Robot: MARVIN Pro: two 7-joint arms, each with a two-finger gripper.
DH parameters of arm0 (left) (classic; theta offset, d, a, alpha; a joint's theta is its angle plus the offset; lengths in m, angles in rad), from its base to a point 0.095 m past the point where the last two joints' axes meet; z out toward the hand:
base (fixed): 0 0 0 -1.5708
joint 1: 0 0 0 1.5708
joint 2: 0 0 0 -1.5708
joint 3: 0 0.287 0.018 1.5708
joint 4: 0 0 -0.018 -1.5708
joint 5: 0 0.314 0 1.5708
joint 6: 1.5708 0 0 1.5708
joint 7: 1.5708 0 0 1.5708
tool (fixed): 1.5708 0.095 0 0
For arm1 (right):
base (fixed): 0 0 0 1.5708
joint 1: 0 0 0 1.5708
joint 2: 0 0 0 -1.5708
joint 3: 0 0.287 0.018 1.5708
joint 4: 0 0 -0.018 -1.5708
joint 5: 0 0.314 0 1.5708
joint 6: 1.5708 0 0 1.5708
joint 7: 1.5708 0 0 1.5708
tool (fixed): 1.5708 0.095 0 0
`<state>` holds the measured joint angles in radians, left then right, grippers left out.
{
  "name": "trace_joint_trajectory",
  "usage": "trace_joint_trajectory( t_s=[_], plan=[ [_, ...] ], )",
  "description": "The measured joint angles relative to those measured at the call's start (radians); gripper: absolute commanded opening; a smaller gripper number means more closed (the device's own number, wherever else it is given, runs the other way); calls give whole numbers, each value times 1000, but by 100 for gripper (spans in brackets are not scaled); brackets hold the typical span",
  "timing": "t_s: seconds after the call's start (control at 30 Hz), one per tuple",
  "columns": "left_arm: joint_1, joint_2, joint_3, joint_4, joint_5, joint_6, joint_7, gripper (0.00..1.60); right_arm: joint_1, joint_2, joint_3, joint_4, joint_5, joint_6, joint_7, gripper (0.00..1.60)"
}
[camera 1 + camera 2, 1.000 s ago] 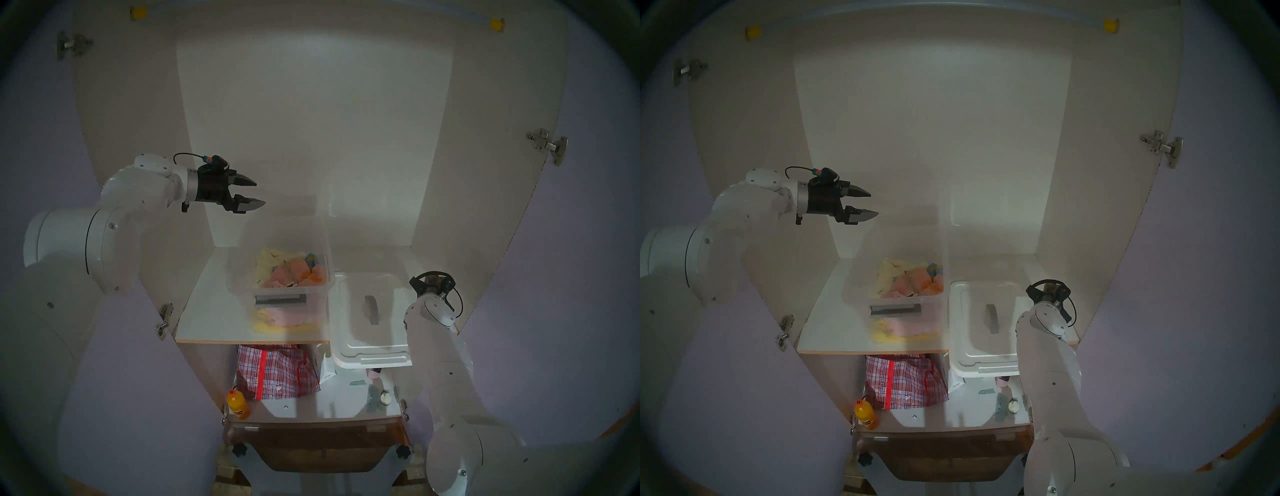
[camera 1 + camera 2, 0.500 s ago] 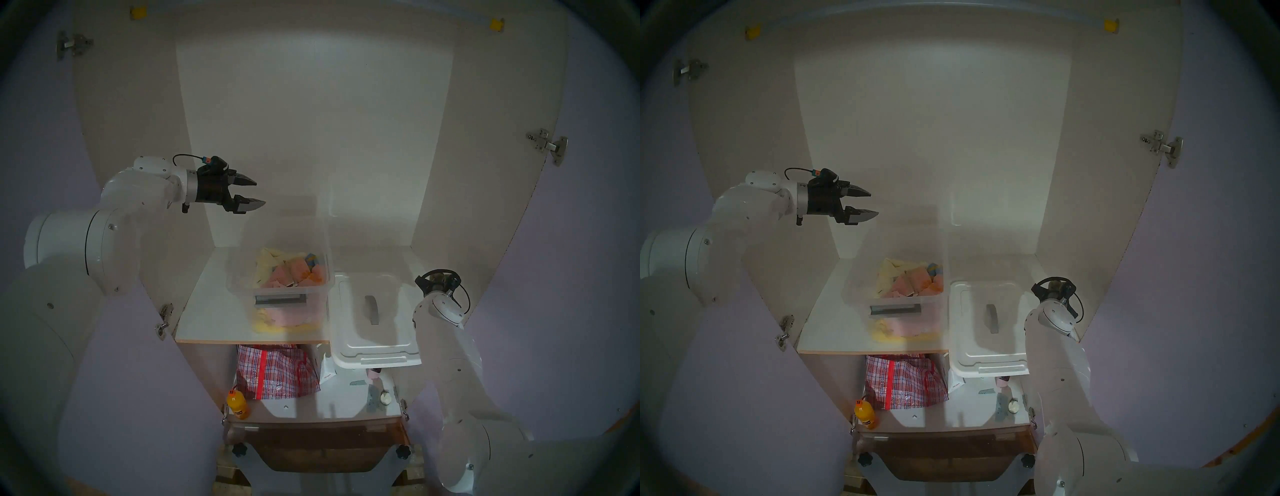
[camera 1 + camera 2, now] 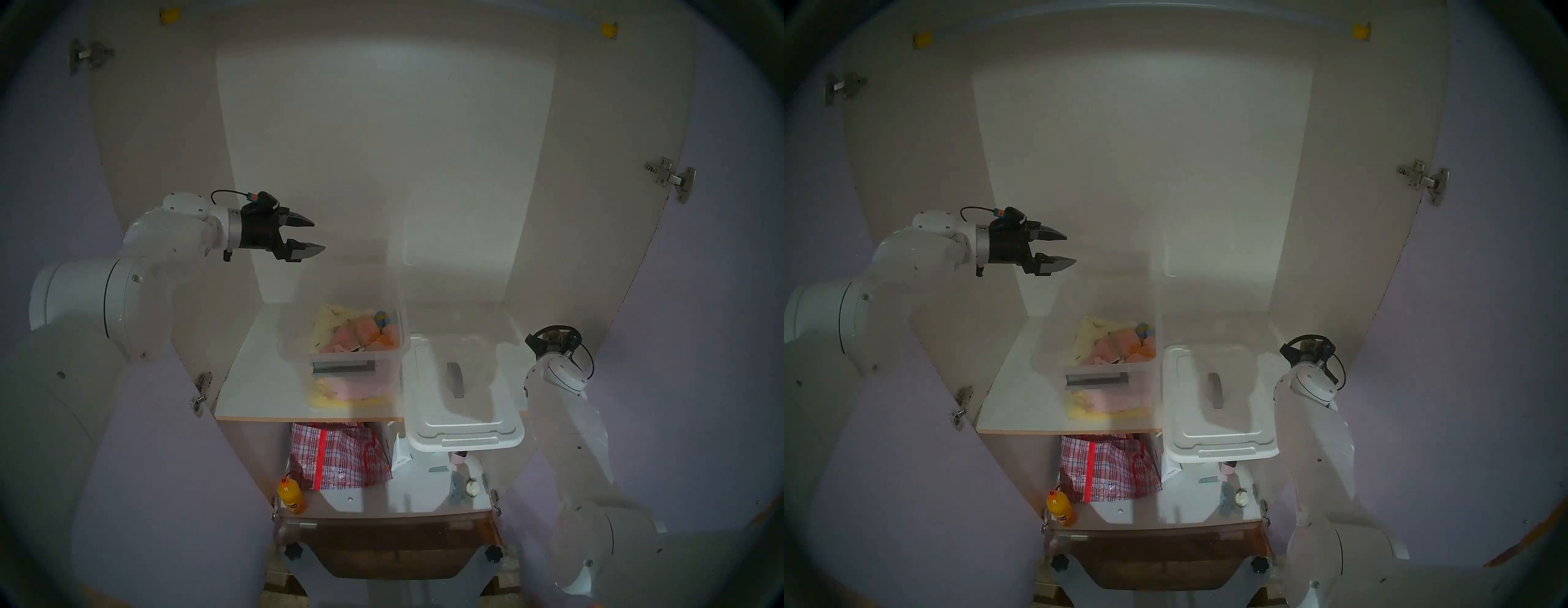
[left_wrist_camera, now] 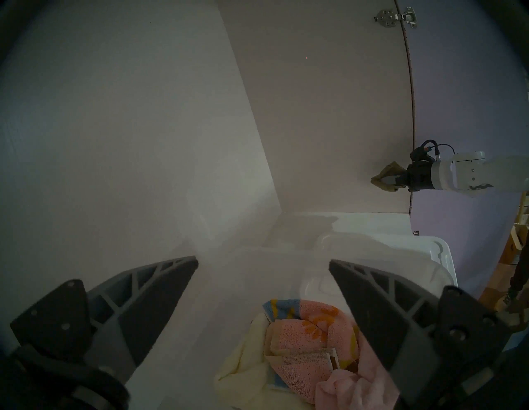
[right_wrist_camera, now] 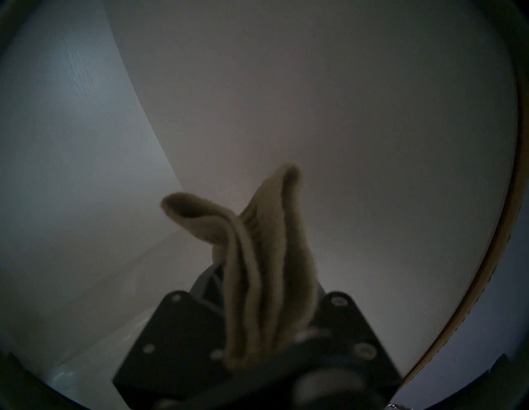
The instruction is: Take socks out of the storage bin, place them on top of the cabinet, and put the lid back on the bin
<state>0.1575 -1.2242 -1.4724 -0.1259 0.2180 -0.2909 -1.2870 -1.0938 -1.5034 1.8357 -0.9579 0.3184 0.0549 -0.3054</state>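
Observation:
My right gripper (image 3: pixel 553 337) is shut on the khaki socks (image 5: pixel 266 257) and holds them in the air by the cabinet's right wall, right of the lid; the socks also show in the left wrist view (image 4: pixel 385 179). The clear storage bin (image 3: pixel 297 352) stands open on the white shelf board (image 3: pixel 254 382), with pink, yellow and blue cloths inside. The white lid (image 3: pixel 475 407) with a grey strip handle lies to the bin's right and overhangs the shelf's front edge. My left gripper (image 3: pixel 319 235) is open and empty, up and to the left of the bin.
Below the shelf, a red-checked woven bag (image 3: pixel 339 456), an orange bottle (image 3: pixel 291 494) and small items sit on a lower board. The lilac doors (image 3: pixel 127 467) stand open on both sides. The right cabinet wall (image 3: pixel 594 254) is close to my right gripper.
My right arm has moved to the right and slightly back with the socks, off the lid's edge toward the right wall. The left arm, bin and lid have not moved.

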Motion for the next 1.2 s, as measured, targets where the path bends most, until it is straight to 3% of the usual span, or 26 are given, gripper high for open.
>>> trace_joint_trajectory(
  t_s=[0.07, 0.1, 0.13, 0.87, 1.2],
  plan=[
    [1, 0, -3, 0, 0, -3, 0, 160, 4, 7, 5, 4, 0, 4, 2, 0],
    [1, 0, -4, 0, 0, -5, 0, 160, 6, 10, 7, 6, 0, 6, 2, 35],
    [1, 0, -5, 0, 0, -6, 0, 160, 8, 13, 9, 8, 0, 8, 3, 160],
    [11, 1, -27, 0, 0, -37, 0, 160, 23, 28, -9, 71, -28, 42, 17, 160],
    [14, 2, -34, 0, 0, -49, 0, 160, 11, 9, -64, 81, -49, 49, 30, 160]
  ],
)
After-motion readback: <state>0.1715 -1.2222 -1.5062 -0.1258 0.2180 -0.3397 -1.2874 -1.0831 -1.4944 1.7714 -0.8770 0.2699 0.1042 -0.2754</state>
